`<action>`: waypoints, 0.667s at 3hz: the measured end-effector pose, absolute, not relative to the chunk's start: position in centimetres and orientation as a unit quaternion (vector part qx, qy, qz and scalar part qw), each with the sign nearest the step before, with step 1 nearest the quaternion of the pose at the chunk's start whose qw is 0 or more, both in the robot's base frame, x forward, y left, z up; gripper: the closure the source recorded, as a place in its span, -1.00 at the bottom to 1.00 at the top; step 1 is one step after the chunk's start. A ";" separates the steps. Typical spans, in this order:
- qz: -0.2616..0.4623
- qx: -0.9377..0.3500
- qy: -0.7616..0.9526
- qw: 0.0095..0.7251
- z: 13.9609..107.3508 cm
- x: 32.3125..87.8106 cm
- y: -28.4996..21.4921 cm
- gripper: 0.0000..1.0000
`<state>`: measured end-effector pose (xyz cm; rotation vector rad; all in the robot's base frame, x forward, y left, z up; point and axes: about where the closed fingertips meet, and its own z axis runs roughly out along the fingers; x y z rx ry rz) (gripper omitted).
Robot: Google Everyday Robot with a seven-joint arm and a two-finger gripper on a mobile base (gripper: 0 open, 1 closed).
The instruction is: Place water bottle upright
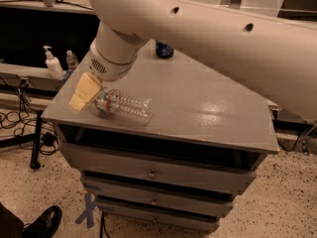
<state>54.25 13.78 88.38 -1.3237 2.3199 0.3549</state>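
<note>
The tan gripper point(85, 92) is at the front corner of the grey counter point(198, 98), against the neck end of the clear ribbed plastic water bottle point(124, 107). Whether it is closed on the bottle cannot be determined. The white arm point(208, 29) extends up behind it. Task status: not uprighted; lifting and standing are outstanding. The bottle lies on its side, its long axis roughly parallel to the front edge and its base away from the gripper.

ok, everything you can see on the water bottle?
The water bottle is clear ribbed plastic with a reddish label band near its left end. It lies on its side, not upright, by the front-left edge of the grey cabinet top, base pointing right. The end effector is at its left end, hiding the cap; contact unclear.
</note>
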 end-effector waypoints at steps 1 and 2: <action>0.092 -0.482 0.841 0.228 87.4 54.3 15.1 -1.00; 0.053 -0.490 0.839 0.228 86.2 54.5 15.8 -1.00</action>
